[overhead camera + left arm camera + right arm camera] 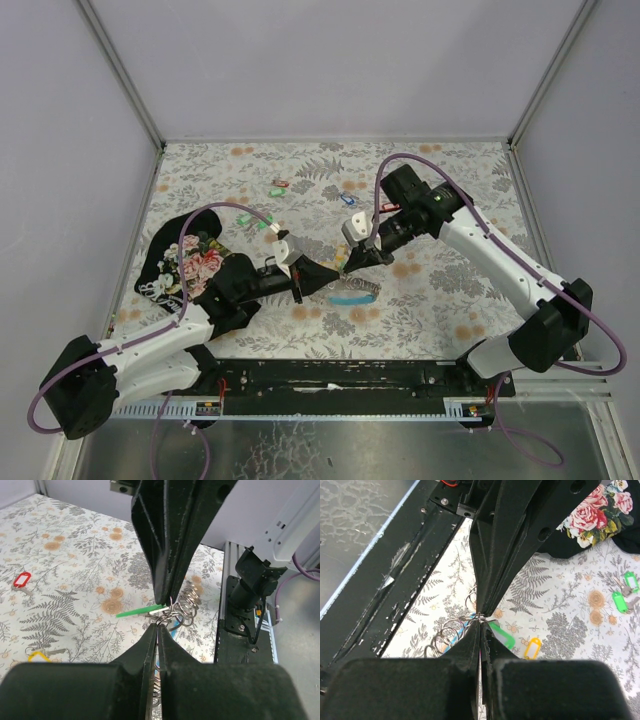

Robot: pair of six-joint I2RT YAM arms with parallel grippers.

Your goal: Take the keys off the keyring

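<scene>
The keyring (357,294), a loop of grey metal coils with a blue section, hangs and lies at mid-table; its coils also show in the left wrist view (189,606) and the right wrist view (447,634). The green key tag (140,612) sticks out edge-on to the left, and shows beside my right fingertip (503,636). My left gripper (333,273) (160,624) is shut on a thin ring of the keyring. My right gripper (351,262) (480,621) meets it tip to tip, shut on the tag's small metal ring.
The black floral cloth (185,262) lies at the left, under my left arm. Loose tags lie around: red (21,579), yellow (38,655) (532,648), green (618,601), blue (349,200). The black front rail (240,615) runs close by.
</scene>
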